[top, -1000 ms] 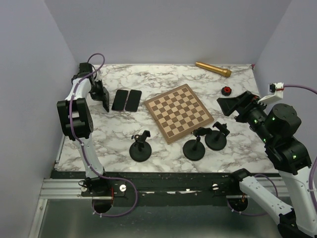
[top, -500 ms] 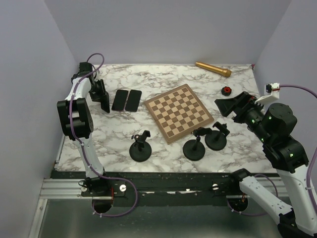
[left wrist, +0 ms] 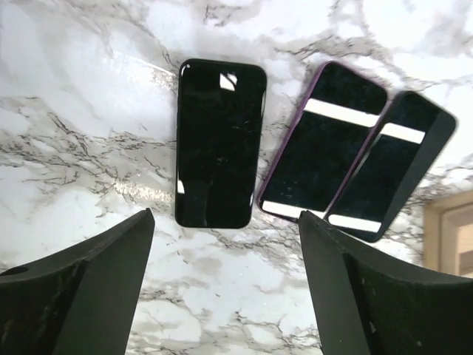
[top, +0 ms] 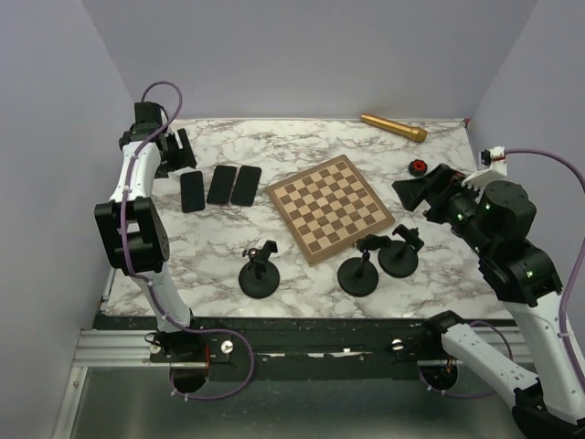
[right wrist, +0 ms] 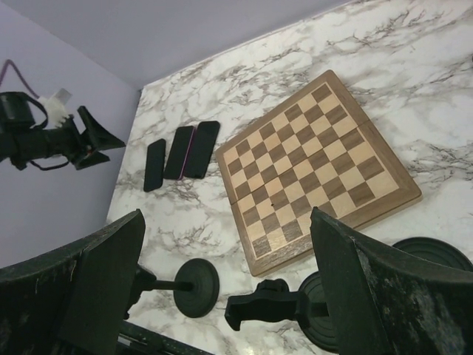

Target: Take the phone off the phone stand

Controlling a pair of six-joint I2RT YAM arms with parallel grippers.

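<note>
The phone (left wrist: 220, 144) lies flat on the bench (left wrist: 89, 111) next to two other phones (left wrist: 321, 151), under the left claw (left wrist: 225, 214), which is wide apart, and the right claw (right wrist: 227, 222) is wide apart too.

Your left arm (top: 125, 233) and right arm (top: 514, 267) share one build: white tubular links between chunky black joint housings. A purple cable (top: 163, 91) loops off the left arm, and another (top: 548, 157) trails from the right. Small green lights (top: 474, 213) dot the right arm's black housings. The fingers (left wrist: 81, 292) of your left gripper (left wrist: 225, 214) are matte black wedges, faintly scuffed; your right gripper (right wrist: 227, 213) matches.
</note>
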